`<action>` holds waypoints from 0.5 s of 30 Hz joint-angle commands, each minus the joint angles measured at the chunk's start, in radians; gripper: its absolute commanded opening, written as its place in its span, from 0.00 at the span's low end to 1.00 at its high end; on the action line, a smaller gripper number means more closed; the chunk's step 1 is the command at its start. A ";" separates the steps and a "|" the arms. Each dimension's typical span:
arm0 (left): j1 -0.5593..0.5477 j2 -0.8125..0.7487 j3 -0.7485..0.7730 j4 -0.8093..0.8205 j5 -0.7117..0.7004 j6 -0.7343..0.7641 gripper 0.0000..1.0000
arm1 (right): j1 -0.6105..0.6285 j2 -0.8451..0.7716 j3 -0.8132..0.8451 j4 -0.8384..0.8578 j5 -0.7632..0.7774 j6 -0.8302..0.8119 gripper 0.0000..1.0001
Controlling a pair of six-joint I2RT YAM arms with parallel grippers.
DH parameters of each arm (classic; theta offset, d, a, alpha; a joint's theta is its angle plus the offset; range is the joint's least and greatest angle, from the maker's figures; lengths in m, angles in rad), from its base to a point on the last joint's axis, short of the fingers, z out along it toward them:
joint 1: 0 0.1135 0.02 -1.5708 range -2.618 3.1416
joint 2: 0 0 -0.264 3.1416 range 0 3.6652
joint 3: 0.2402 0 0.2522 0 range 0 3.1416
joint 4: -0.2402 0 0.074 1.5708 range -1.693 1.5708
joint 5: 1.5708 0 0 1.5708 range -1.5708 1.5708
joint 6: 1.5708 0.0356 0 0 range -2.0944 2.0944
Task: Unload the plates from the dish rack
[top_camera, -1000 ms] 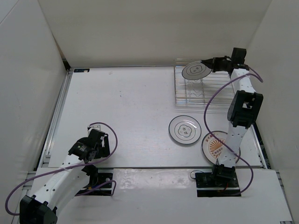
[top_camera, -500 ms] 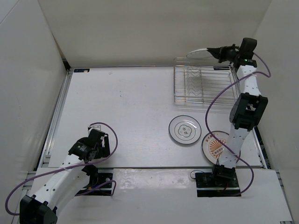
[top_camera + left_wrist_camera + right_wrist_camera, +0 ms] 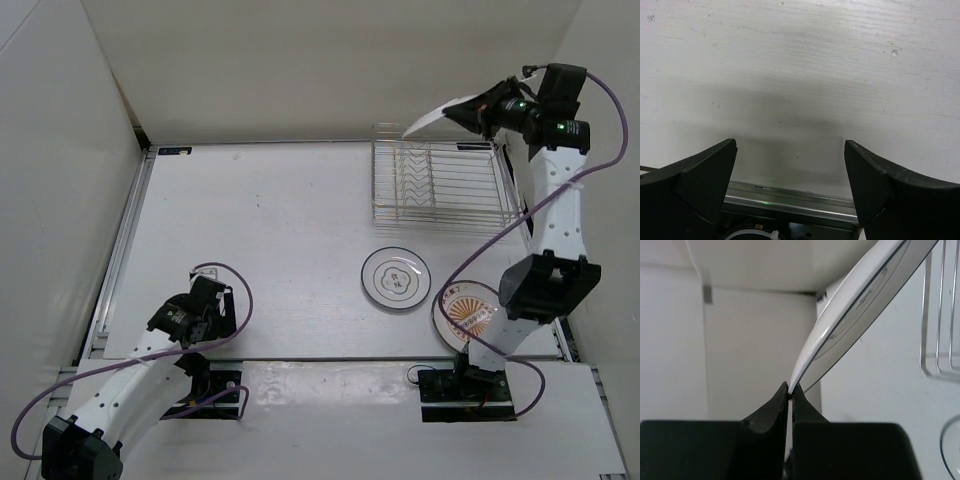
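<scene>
My right gripper is shut on the rim of a white plate with thin dark rings and holds it edge-on, high above the back of the wire dish rack. In the right wrist view the plate rises from my gripper with rack bars at the right. No plates stand in the rack. A second dark-ringed plate lies flat on the table in front of the rack. The orange sunburst plate lies to its right, partly behind my right arm. My left gripper is open and empty low at the near left.
White walls enclose the table on three sides; the right wall is close to my right arm. A metal rail runs along the table's near edge below my left gripper. Cables loop from both arms.
My right gripper has lifted the ringed plate out of the rack, raised it and moved it right and back, tilting it edge-on. The left arm has not moved.
</scene>
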 commanded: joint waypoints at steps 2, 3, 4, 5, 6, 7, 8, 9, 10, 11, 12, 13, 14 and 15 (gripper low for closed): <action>-0.005 -0.002 0.005 0.013 0.005 0.005 1.00 | 0.085 -0.177 -0.090 -0.352 0.012 -0.392 0.00; -0.005 -0.003 0.006 0.016 0.005 0.005 1.00 | 0.099 -0.189 -0.102 -0.410 0.023 -0.423 0.00; -0.005 0.000 0.005 0.014 0.007 0.005 1.00 | 0.127 -0.242 -0.136 -0.441 0.044 -0.461 0.00; -0.005 -0.002 0.006 0.016 0.008 0.005 1.00 | 0.154 -0.263 -0.161 -0.447 0.067 -0.477 0.00; -0.005 0.004 0.008 0.016 0.007 0.006 1.00 | 0.164 -0.283 -0.238 -0.454 0.090 -0.486 0.00; -0.007 0.006 0.008 0.014 0.010 0.008 1.00 | 0.197 -0.338 -0.262 -0.490 0.099 -0.491 0.00; -0.005 0.009 0.009 0.013 0.010 0.008 1.00 | 0.252 -0.353 -0.283 -0.515 0.113 -0.495 0.00; -0.005 0.008 0.008 0.014 0.010 0.006 1.00 | 0.269 -0.366 -0.320 -0.544 0.160 -0.508 0.00; -0.005 0.009 0.008 0.014 0.010 0.008 1.00 | 0.286 -0.381 -0.323 -0.632 0.177 -0.512 0.00; -0.004 0.008 0.008 0.016 0.010 0.009 1.00 | 0.331 -0.387 -0.323 -0.665 0.196 -0.546 0.00; -0.005 0.008 0.008 0.016 0.010 0.008 1.00 | 0.342 -0.380 -0.289 -0.702 0.275 -0.558 0.00; -0.007 0.008 0.008 0.016 0.011 0.009 1.00 | 0.352 -0.370 -0.265 -0.766 0.299 -0.577 0.00; -0.009 0.006 0.008 0.017 0.010 0.008 1.00 | 0.371 -0.349 -0.217 -0.824 0.337 -0.633 0.00; -0.009 0.009 0.008 0.017 0.011 0.009 1.00 | 0.395 -0.314 -0.190 -0.861 0.372 -0.652 0.00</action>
